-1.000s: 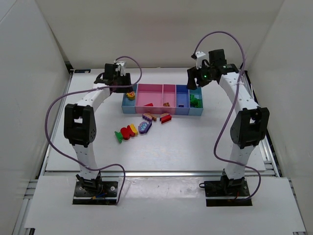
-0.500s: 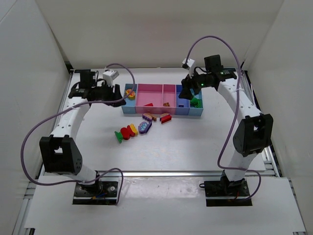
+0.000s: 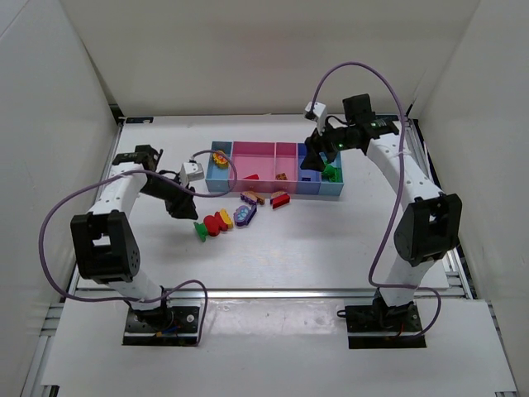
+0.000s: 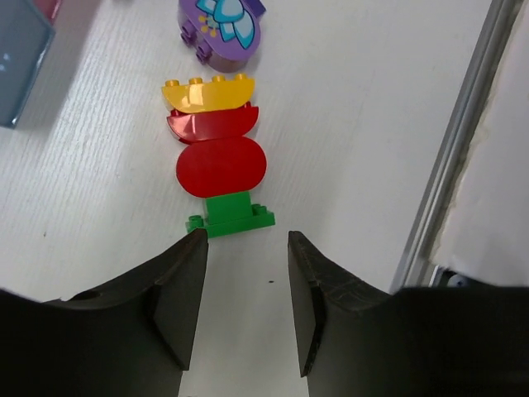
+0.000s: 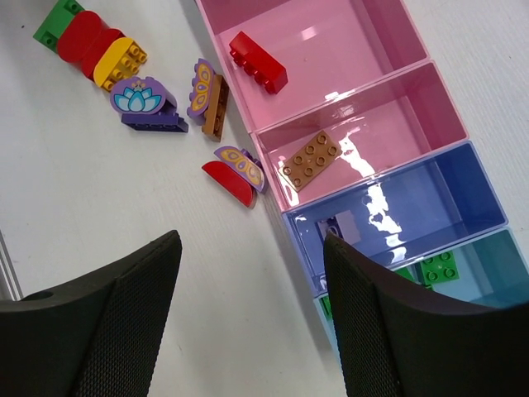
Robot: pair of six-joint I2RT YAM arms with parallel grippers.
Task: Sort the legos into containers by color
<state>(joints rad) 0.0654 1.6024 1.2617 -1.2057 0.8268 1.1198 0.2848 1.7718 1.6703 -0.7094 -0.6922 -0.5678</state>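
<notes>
Surface: a white table (image 3: 331,248) boxed in by white walls (image 3: 264,50).
Left claw: the left gripper (image 4: 245,240) has its jaws parted and holds nothing; it hangs just short of the green piece (image 4: 230,217).
Beyond it: red oval (image 4: 221,167), red arch (image 4: 212,124) and yellow arch (image 4: 207,91) touch in a line, with the purple lotus piece (image 4: 221,29) just past them.
Right claw: the right gripper (image 5: 250,248) is spread wide and empty, over the right end of the containers (image 3: 307,187).
Right wrist and top views: red brick (image 5: 258,62) in the pink bin (image 5: 347,41); brown plate (image 5: 310,161) in the next pink bin (image 5: 397,116); green bricks (image 5: 438,266) in the teal end bin (image 5: 488,256).
Top view only: a yellow-orange piece (image 3: 220,157) in the light-blue end bin (image 3: 213,180).
</notes>
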